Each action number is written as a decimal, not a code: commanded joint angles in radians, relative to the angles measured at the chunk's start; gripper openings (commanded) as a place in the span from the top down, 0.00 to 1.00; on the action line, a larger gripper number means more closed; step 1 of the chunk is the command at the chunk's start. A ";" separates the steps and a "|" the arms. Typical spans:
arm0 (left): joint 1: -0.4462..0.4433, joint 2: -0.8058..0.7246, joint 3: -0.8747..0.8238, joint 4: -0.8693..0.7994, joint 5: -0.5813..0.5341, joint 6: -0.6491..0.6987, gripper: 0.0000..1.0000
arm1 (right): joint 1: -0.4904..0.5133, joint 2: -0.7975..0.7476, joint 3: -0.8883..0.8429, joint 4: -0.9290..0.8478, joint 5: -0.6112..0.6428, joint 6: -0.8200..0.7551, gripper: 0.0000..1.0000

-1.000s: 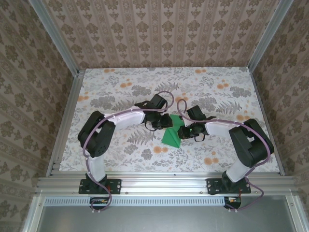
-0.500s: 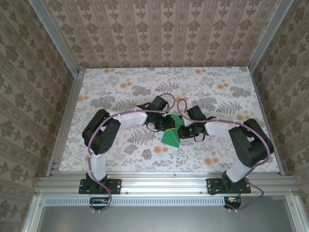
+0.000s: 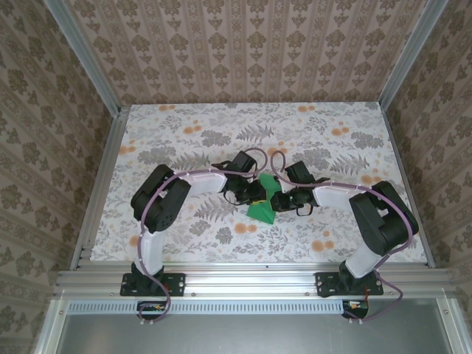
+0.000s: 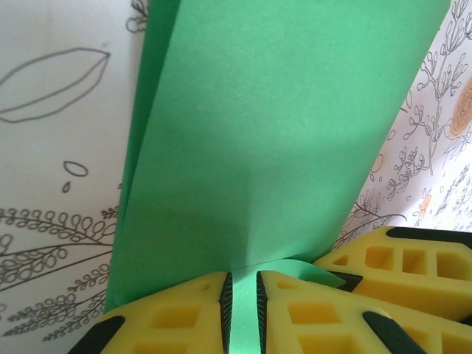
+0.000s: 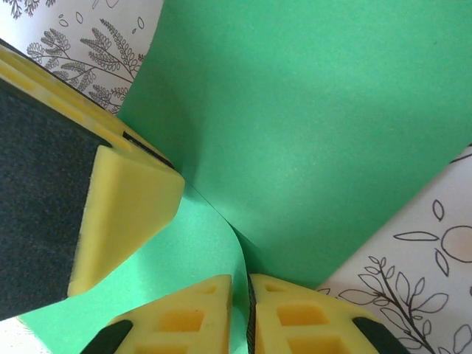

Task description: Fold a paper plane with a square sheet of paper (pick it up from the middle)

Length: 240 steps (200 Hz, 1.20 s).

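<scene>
**Green sheet, partly folded, between the slightly open fingers of both grippers at the middle of the table**

Top external view: table (image 3: 184, 140) with a floral surface, enclosed by patterned walls (image 3: 243, 51); left gripper (image 3: 254, 193) and right gripper (image 3: 280, 199) meet just below the middle of the picture, close beside each other; green sheet (image 3: 261, 212) sits between and under them, partly folded into a wedge, its wide edge toward the bottom of the picture and resting on the table; the jaws are too small here to read.

Left wrist view: left gripper (image 4: 242, 287) at the bottom edge; its yellow fingers (image 4: 177, 313) are slightly apart, with a narrow strip of the green sheet (image 4: 280, 133) between them; from the jaws the sheet runs up to the top edge as one broad panel; a second layer shows along the panel's left side; a small curled flap lies just right of the jaws; one yellow finger (image 4: 413, 258) of the right gripper sits at lower right, just beside the sheet; table with outlined leaves at left and right.

Right wrist view: right gripper (image 5: 242, 302) at the bottom edge; its yellow fingers (image 5: 184, 313) are slightly apart, with a folded edge of the green sheet (image 5: 317, 125) between them; the sheet covers the upper and middle picture; a crease runs from mid-left down into the jaws; a black-padded yellow finger (image 5: 125, 214) of the left gripper lies at left, against the sheet; table visible at upper left and lower right.
</scene>
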 commanded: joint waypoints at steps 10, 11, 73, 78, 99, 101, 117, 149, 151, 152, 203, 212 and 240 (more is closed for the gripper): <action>-0.009 0.027 -0.019 -0.030 -0.003 0.020 0.81 | -0.003 -0.017 -0.012 -0.057 0.027 0.037 0.77; -0.009 0.027 -0.020 -0.031 -0.003 0.020 0.81 | -0.003 -0.018 -0.012 -0.058 0.026 0.038 0.76; -0.010 0.018 -0.014 -0.052 -0.017 0.038 0.81 | -0.005 -0.256 -0.026 -0.157 0.029 0.135 0.59; -0.011 0.018 -0.012 -0.051 -0.016 0.039 0.81 | -0.005 -0.281 -0.034 -0.156 0.003 0.148 0.61; -0.012 0.018 -0.007 -0.053 -0.016 0.042 0.81 | -0.002 -0.294 -0.076 -0.096 -0.142 0.237 0.74; -0.012 0.017 -0.007 -0.053 -0.016 0.042 0.81 | -0.003 -0.292 -0.078 -0.089 -0.154 0.248 0.75; -0.012 0.018 -0.002 -0.058 -0.018 0.047 0.82 | 0.004 -0.267 -0.088 -0.051 -0.220 0.318 0.83; -0.013 0.018 -0.002 -0.068 -0.021 0.055 0.82 | 0.034 -0.171 -0.034 -0.065 -0.253 0.360 0.87; -0.014 0.018 -0.002 -0.070 -0.021 0.056 0.82 | 0.036 -0.165 -0.030 -0.070 -0.251 0.360 0.87; -0.013 0.018 -0.002 -0.069 -0.021 0.056 0.82 | 0.036 -0.161 -0.028 -0.072 -0.251 0.360 0.87; -0.015 0.019 0.006 -0.078 -0.022 0.062 0.82 | 0.052 -0.051 0.031 -0.114 -0.243 0.372 0.86; -0.015 0.019 0.007 -0.079 -0.023 0.063 0.82 | 0.052 -0.037 0.043 -0.142 -0.230 0.362 0.86; -0.015 0.019 0.006 -0.083 -0.024 0.066 0.82 | 0.051 -0.005 0.042 -0.176 -0.230 0.345 0.85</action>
